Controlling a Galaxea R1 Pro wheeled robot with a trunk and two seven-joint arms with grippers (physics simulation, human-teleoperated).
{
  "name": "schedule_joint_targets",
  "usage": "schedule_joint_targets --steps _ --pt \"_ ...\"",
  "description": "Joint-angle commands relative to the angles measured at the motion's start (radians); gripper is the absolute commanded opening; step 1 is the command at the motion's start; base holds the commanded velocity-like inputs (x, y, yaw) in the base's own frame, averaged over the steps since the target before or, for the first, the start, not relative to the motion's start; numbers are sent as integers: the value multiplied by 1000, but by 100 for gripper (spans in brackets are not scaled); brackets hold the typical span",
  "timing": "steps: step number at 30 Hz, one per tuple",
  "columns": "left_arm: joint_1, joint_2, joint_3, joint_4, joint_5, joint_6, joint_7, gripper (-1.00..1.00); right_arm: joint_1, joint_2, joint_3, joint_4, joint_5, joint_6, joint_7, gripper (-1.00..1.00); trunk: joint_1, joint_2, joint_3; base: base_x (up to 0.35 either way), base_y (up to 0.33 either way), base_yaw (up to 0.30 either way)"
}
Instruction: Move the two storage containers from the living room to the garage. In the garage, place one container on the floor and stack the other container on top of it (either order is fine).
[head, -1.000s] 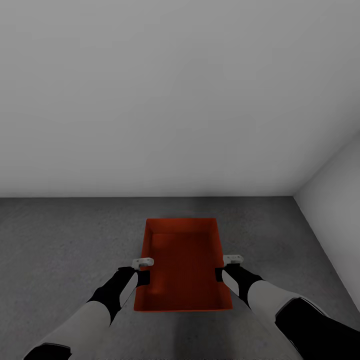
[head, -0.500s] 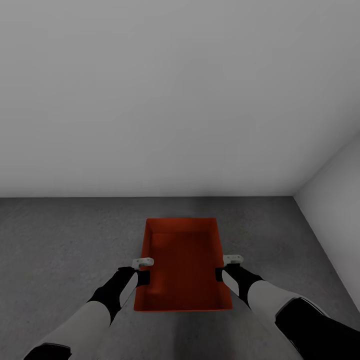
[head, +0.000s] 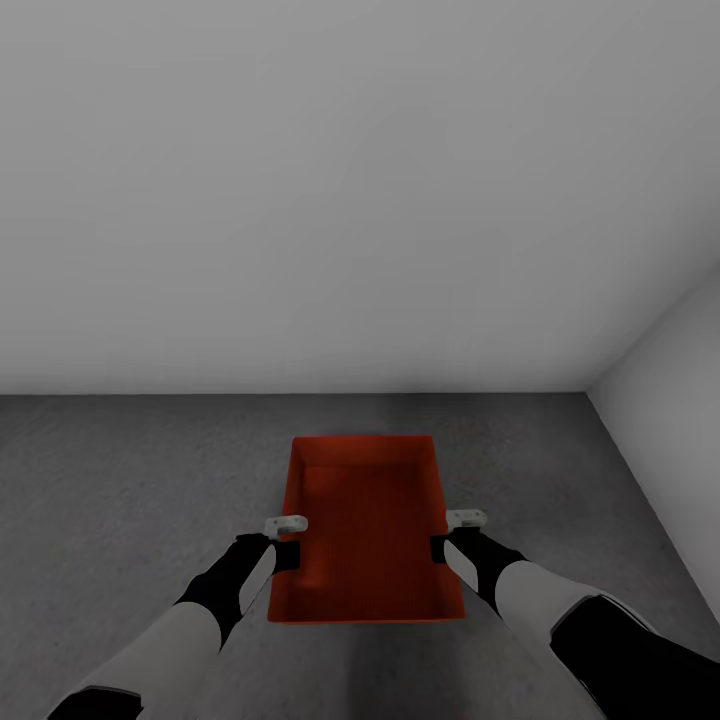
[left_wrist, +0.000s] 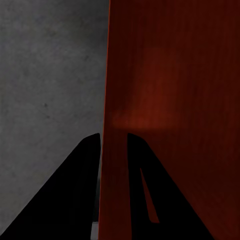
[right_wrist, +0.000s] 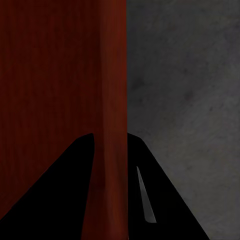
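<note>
Head view shows one red-orange rectangular open-top plastic bin (head: 366, 530) held between the two arms over the dark grey speckled concrete floor (head: 120, 480). The left gripper (head: 284, 540) is clamped on the bin's left long wall, and the right gripper (head: 446, 537) is clamped on the opposite long wall. In the left wrist view one dark finger (left_wrist: 75, 190) sits outside the wall and the other inside it. The right wrist view shows the same straddling hold on the right wall (right_wrist: 112, 125).

Progress, as judged: this bin has reached the garage, going by the concrete and plain walls. Whether it already rests on the floor or hangs just above it cannot be told. A second bin is not seen beneath it, so this one appears destined to be the bottom of the stack. Release, fetching the other bin and stacking it appear to remain.

Clearances: bare concrete lies outboard of each gripper. Beyond the bin's far edge, open floor runs to the pale grey back wall (head: 300, 200). A pale side wall (head: 670, 400) closes the far side beyond the right gripper, well apart from the bin.
</note>
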Motion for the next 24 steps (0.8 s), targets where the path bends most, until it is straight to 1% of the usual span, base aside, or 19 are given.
schedule_joint_targets --steps 1,10,24 --pt "0 2 0 0 -2 8 14 -100 -1 -7 -19 -4 23 1 -9 -100 4 -8 -4 0 0 0" --pt "0 2 0 0 -2 8 13 -100 -1 -7 -19 -4 23 1 -9 -100 38 -71 -32 0 0 0" --pt "0 2 0 0 -2 8 14 -100 -1 -7 -19 -4 23 1 -9 -100 38 -71 -32 0 0 0"
